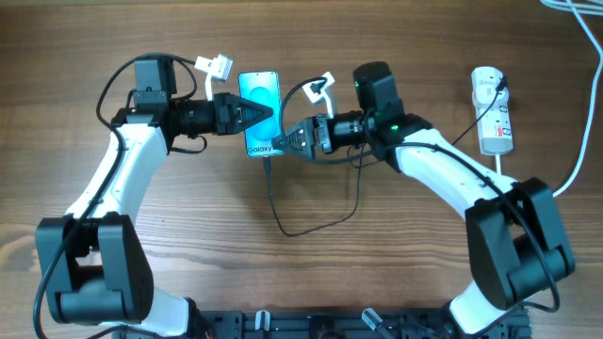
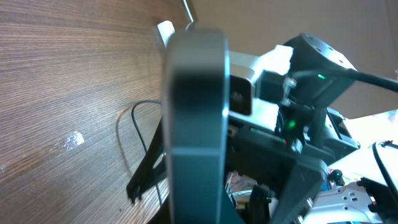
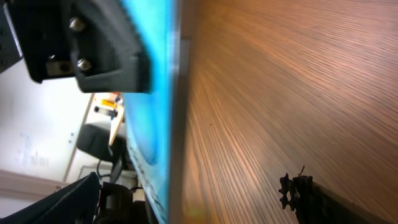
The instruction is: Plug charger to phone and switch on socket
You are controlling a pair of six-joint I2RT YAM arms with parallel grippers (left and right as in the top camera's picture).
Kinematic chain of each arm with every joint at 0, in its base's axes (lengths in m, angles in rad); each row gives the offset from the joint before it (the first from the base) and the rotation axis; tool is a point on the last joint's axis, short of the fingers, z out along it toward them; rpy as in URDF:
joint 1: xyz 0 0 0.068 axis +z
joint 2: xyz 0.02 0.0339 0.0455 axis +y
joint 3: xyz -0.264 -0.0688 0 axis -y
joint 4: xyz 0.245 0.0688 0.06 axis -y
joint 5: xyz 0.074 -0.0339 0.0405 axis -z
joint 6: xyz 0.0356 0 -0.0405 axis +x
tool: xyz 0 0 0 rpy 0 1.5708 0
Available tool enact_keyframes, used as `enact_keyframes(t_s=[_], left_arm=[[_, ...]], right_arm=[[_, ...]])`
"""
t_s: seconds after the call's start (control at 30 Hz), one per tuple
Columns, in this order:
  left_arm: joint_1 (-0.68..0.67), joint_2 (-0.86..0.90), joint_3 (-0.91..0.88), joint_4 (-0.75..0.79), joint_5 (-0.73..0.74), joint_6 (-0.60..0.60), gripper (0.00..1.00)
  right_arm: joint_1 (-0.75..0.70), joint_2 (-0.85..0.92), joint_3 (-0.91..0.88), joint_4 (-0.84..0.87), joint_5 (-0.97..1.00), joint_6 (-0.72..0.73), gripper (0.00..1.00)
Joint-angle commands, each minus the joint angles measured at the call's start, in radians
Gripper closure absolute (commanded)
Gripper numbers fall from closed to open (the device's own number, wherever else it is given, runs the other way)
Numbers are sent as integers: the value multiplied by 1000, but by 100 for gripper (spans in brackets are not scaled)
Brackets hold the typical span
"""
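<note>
Item: small turquoise-screened smartphone (image 1: pixel 259 92), rigid, light, slick glass. We record the left tool (image 1: pixel 268 115) pinching its faces. Beside the right tool (image 1: pixel 281 143), whose jaws are open, trails the limp thin black charger cable (image 1: pixel 316 225), which is best grasped near its free end.

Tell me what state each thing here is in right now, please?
phone: screen lit turquoise, face up.
charger: loose loop on table, one end at phone's lower edge; seating unclear.
socket: white plug in it; switch unreadable.
left gripper: over phone screen; shut on phone.
right gripper: at phone's lower corner; open.
</note>
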Motion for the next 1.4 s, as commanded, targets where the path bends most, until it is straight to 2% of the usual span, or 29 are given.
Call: enact_keyframes(t_s=[0.0,0.23,0.33,0.53,0.6,0.7,0.87,1.23,1.37], left_arm=[[-6,-15,-6,6,55,27,96],[-6,-15,-6,6,55,27,96],[-6,-15,-6,6,55,27,96],[-6,-15,-6,6,55,27,96],[-6,-15,-6,5,55,27,96],[-6,-15,-6,6,55,27,96],[-6,-15,-6,6,55,27,96],[-6,-15,-6,6,56,26,96],[-6,-15,-6,5,73,23,96]], right_arm=[[32,-5,11,47,-26,-25,0],[42,-5,11,152,-25,28,2],[42,-5,11,168,-25,31,17],[42,-5,11,167,-25,32,29],[42,-5,11,166,-25,35,40],[42,-5,11,158,-25,42,51],[42,-5,11,129,-25,53,54],[42,-5,11,129,-25,53,71],[42,-5,11,130,-26,52,71]])
